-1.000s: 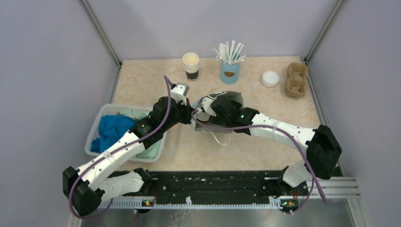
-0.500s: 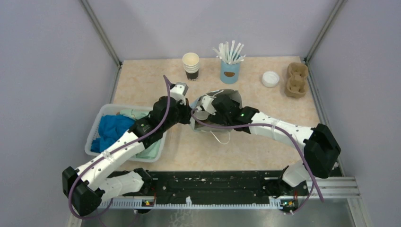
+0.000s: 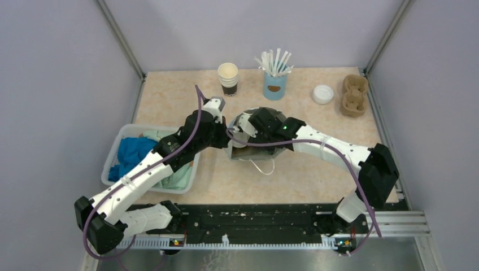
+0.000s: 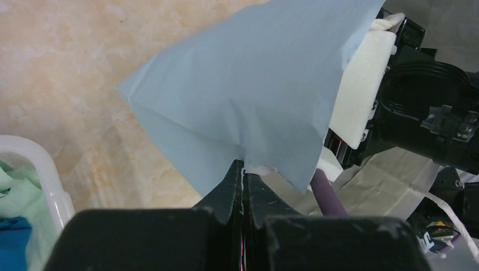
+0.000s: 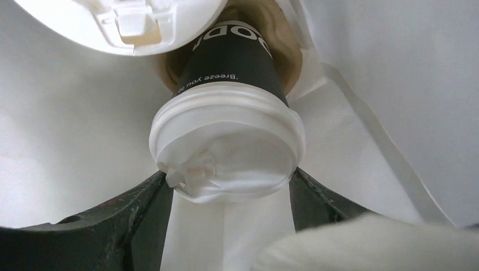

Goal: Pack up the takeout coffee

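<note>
Fingers (image 4: pixel 226 195) of the left gripper (image 4: pixel 243 169) were seen pressed together on a fold of the bag (image 4: pixel 248 84), by which its mouth was held up and open above the table (image 4: pixel 73 73). To the right, inside that bag, the right gripper (image 5: pixel 229 183) was found with its fingers (image 5: pixel 144 206) spread wide, one set against each side of the lid (image 5: pixel 226 144) of the cup (image 5: pixel 229 56). A grip was judged likely, though the contact was only partly shown. The cup was located deep in the bag, tilted, its black base sunk in a tan hollow (image 5: pixel 288 56), with a second lid (image 5: pixel 121 22) just beside it. The cup was judged light if empty, and heavier and apt to slosh if filled; which of these applied could not be told. Its paper wall was expected to give under a hard squeeze, and the plastic lid to be slick and liable to pop off. A hold on the wall just under the rim, where the cup is stiffest, was thought safer than one on the lid alone. The cup was also thought best kept upright.
</note>
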{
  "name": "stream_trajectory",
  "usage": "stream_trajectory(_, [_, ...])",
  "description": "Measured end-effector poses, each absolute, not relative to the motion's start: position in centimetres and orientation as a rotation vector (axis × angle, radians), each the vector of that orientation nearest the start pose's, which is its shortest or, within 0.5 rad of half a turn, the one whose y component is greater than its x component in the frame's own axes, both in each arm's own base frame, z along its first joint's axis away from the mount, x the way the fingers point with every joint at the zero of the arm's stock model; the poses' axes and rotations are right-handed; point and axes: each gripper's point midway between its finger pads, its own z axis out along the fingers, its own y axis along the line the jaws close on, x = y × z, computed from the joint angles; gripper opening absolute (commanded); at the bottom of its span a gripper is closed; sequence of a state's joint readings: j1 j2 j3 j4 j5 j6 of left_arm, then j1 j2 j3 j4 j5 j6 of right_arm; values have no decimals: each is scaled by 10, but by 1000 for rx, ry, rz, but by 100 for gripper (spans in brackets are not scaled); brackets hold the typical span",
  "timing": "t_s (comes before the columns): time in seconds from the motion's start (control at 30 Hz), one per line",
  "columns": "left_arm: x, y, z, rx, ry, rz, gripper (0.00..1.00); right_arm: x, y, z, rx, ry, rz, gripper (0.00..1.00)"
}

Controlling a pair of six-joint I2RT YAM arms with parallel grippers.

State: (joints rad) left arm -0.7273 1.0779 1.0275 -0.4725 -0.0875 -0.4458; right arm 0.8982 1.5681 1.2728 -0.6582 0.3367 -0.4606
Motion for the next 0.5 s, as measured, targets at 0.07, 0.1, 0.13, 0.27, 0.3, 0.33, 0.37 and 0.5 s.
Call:
stream_trajectory(0.07, [249, -230, 235, 249, 2155, -630, 0, 285, 245, 150, -1465, 2050, -219, 48])
stream_trajectory(0.1, [247, -231, 235, 247, 2163, -642, 0, 281, 245, 149, -1474, 2074, -213, 48])
stream_trajectory(0.13, [245, -232, 235, 248, 2169, -658, 0, 278, 244, 149, -1478, 2096, -207, 48])
stream_trajectory(0.27, [237, -236, 237, 253, 2196, -711, 0, 264, 239, 148, -1484, 2173, -189, 49])
stream_trajectory(0.3, [235, -237, 237, 255, 2204, -725, 0, 261, 238, 147, -1482, 2187, -188, 49])
stream_trajectory(0.33, [232, -238, 236, 260, 2214, -742, 0, 258, 237, 146, -1479, 2201, -187, 49])
stream_trajectory(0.37, [229, -239, 236, 263, 2221, -756, 0, 255, 236, 145, -1478, 2213, -185, 49])
stream_trajectory(0.5, [220, -241, 236, 266, 2245, -803, 0, 243, 236, 145, -1470, 2247, -182, 49])
